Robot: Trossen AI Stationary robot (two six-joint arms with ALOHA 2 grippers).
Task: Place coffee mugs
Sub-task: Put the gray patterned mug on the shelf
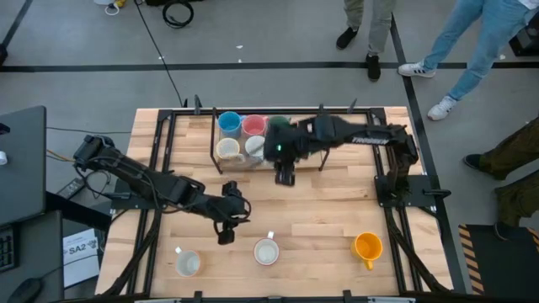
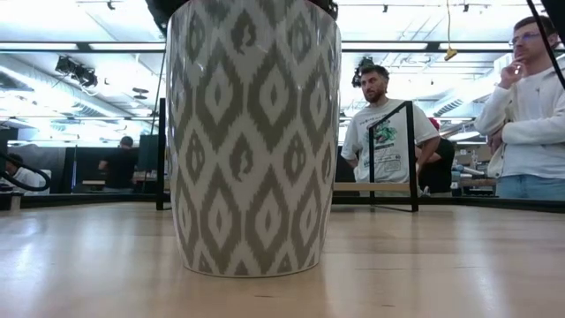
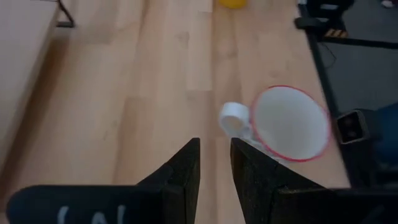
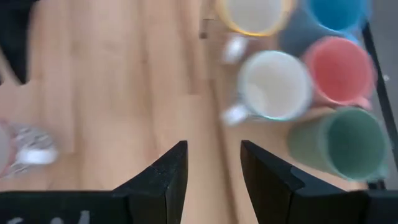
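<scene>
Five mugs stand close together at the table's far middle: blue, pink, dark green, cream and white. They also show in the right wrist view, such as the pink mug and the dark green mug. Near the front edge stand a pale mug, a white mug and an orange mug. My left gripper hovers beside the white mug, open by a narrow gap and empty. My right gripper is open and empty, just on the near side of the group.
A grey-and-white patterned mug stands right in front of the low camera and hides the middle of the table. Dark frame bars run along the table's sides. People stand beyond the far edge. Bare wood lies between the two grippers.
</scene>
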